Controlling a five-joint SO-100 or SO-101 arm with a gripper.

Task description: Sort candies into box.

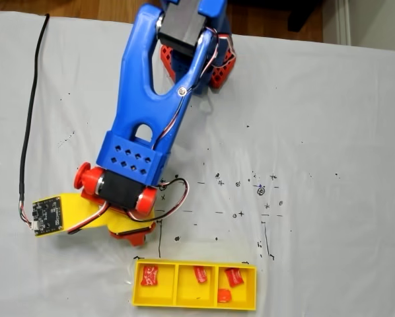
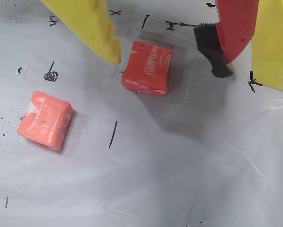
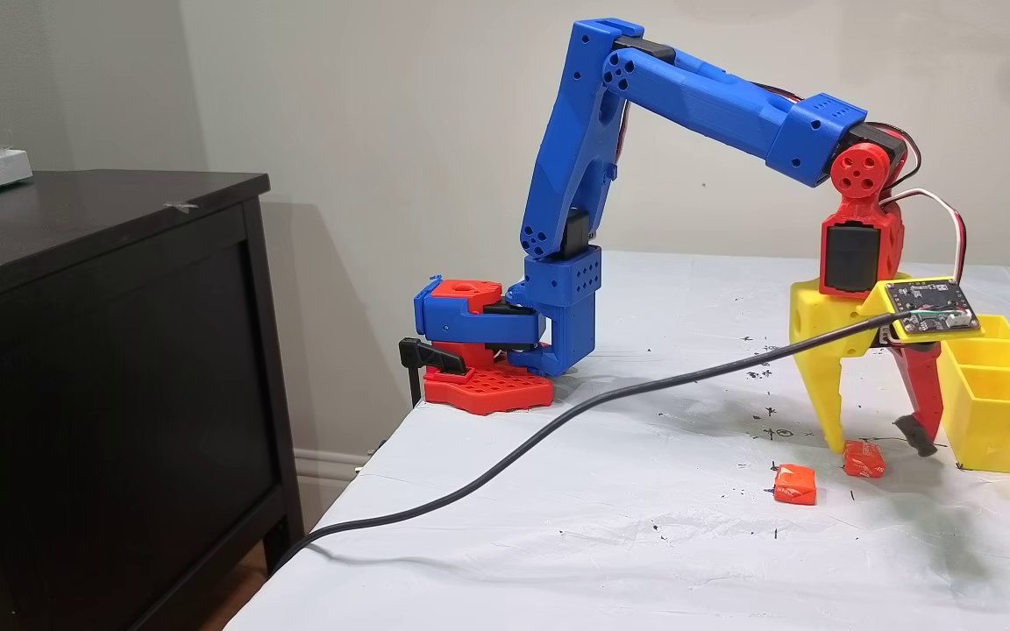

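White brand lettering on the red candy between my open jaws, too blurred and sideways for me to read surely, faint unreadable white marks on the orange candy left of it, hand-drawn ink crosses and ticks on the table cover around it, no numbers

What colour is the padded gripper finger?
Red, with a black pad at the tip of that finger; the wrist view shows it best.
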